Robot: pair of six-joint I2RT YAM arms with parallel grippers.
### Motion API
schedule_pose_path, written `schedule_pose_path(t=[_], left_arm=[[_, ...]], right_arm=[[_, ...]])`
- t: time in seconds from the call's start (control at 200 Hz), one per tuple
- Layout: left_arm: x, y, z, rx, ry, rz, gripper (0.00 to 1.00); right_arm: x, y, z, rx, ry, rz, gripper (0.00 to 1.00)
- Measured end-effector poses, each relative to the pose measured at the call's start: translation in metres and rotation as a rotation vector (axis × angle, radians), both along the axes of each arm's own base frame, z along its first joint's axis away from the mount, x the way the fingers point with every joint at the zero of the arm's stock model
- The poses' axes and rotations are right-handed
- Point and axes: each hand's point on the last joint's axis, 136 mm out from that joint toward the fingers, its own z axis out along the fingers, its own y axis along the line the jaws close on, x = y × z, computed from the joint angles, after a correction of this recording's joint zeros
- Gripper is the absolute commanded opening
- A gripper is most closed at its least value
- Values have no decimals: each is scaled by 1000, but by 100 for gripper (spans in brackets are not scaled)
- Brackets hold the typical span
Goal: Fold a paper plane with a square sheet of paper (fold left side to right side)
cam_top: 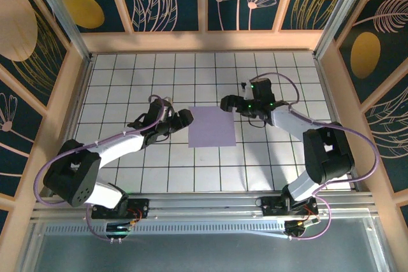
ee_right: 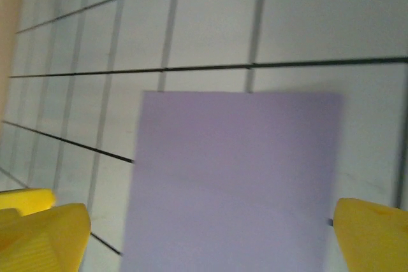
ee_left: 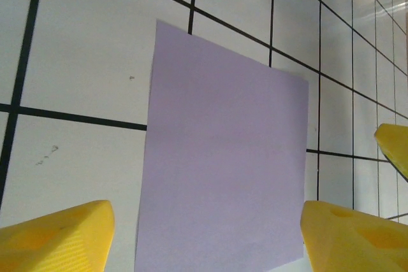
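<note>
1. top external view: the thin, flat lavender square sheet of paper (cam_top: pixel 212 127) lies unfolded on the white table (cam_top: pixel 121 81) with black grid lines, midway between the two arms. the left gripper (cam_top: pixel 185 118) sits just beside the sheet's left edge, and the right gripper (cam_top: pixel 226 102) is at its far edge, near the right corner. we judge the step in hand to be catching the left edge so it can be carried over to the right.
2. left wrist view: the left gripper (ee_left: pixel 207 240) has its yellow wedge-shaped fingers (ee_left: pixel 57 237) spread wide and empty, straddling one edge of the sheet (ee_left: pixel 223 170). the paper looks matte and smooth, with crisp edges and no crease. it lies flush on the table, so we would come in low and pinch right at the edge.
3. right wrist view, blurred: the right gripper (ee_right: pixel 207 237) is also spread wide and holds nothing, with the sheet (ee_right: pixel 236 176) between its fingers (ee_right: pixel 373 234). we would pin this side down, line up the edges, and only then press the crease.
</note>
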Motion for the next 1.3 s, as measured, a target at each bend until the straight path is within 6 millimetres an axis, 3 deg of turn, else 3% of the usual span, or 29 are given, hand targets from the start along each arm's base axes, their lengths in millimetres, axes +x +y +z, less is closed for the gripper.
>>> schedule_pose_path(t=[0.185,0.671,1.041,1.301], left_arm=[[-6,-9,-13,-1,42,-40,71],[-14,-45,-35,-5,107,-139,61],[-15,-78,-50,-10,137,-212,60],[-21,-84,-62,1,157,-232,57]], right_arm=[[-8,-27,-26,-102,54,-42,99],[-12,-31,-51,-142,110,-41,99],[-11,-29,-51,-143,109,-38,99],[-7,-25,-44,-167,84,-18,99]])
